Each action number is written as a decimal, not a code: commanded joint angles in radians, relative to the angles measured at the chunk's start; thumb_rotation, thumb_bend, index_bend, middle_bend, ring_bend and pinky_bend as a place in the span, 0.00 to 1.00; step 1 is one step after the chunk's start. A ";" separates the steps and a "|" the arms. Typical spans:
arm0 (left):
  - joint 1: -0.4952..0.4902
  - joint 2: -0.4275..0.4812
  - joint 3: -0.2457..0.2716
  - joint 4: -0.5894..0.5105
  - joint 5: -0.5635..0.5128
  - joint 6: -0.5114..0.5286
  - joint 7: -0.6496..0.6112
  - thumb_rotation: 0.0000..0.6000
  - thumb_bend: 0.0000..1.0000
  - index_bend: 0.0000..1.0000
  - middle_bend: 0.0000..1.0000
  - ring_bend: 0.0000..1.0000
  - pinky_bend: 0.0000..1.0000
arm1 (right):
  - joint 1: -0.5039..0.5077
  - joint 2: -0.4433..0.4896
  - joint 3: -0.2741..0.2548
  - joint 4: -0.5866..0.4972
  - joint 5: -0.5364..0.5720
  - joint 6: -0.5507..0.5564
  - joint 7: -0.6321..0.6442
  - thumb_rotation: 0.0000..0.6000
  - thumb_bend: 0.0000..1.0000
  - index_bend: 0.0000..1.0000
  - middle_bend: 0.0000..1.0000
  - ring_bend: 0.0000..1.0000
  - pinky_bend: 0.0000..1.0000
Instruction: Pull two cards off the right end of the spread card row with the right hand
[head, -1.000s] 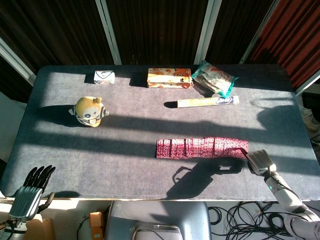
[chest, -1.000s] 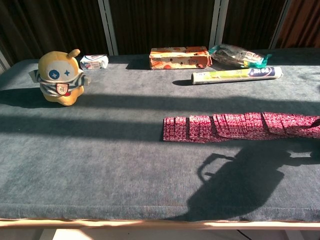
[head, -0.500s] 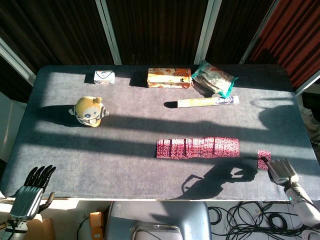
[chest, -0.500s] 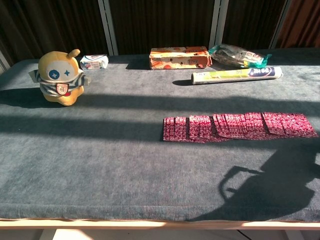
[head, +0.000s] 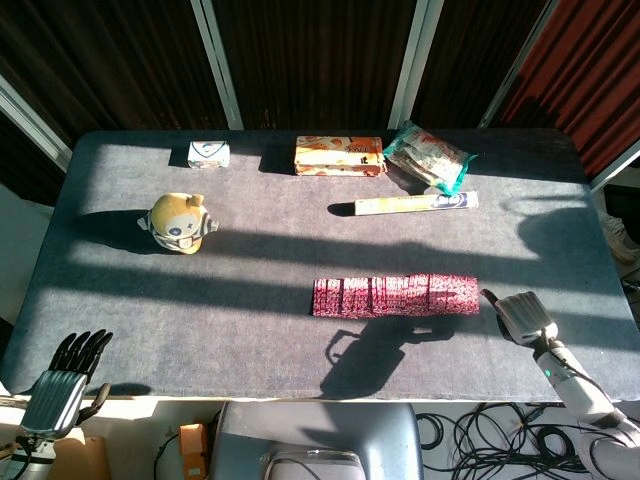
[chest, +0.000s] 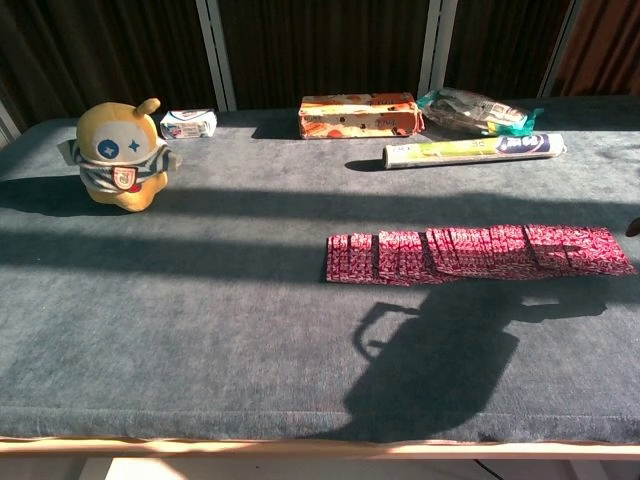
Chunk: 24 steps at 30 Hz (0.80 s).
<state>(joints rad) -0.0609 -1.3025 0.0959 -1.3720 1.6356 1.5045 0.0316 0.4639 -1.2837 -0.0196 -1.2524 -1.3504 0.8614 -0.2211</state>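
Note:
The spread row of dark red cards lies across the middle right of the grey table; the chest view shows the same row. My right hand hovers low just past the row's right end, back up, with one dark fingertip reaching toward the last card. I see nothing held in it. The patch of table under it is hidden. In the chest view only a dark tip shows at the right frame edge. My left hand is held above the table's front left corner, fingers straight, holding nothing.
A yellow plush toy stands at the left. Along the back are a small white box, an orange box and a snack bag. A long tube lies behind the row.
The right hand drew back to the right, dragging a card clear of the row, then came back left to the row's end. That loose card no longer shows. The row is shorter.

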 joint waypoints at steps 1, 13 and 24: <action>0.004 0.001 -0.002 0.002 -0.004 0.000 -0.001 1.00 0.42 0.00 0.08 0.06 0.07 | 0.027 -0.030 0.012 -0.008 0.033 -0.040 -0.046 1.00 0.72 0.18 0.95 1.00 1.00; 0.005 0.003 -0.007 0.000 -0.005 -0.004 -0.002 1.00 0.41 0.00 0.08 0.06 0.07 | 0.054 -0.070 0.015 0.014 0.090 -0.088 -0.112 1.00 0.71 0.18 0.95 1.00 1.00; -0.003 0.003 -0.018 -0.008 -0.026 -0.031 0.010 1.00 0.42 0.00 0.08 0.06 0.07 | 0.102 -0.129 0.060 0.215 0.225 -0.216 -0.102 1.00 0.72 0.20 0.95 1.00 1.00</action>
<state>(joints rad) -0.0610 -1.2993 0.0800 -1.3777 1.6136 1.4792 0.0388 0.5422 -1.3810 0.0177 -1.1453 -1.1864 0.7098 -0.3345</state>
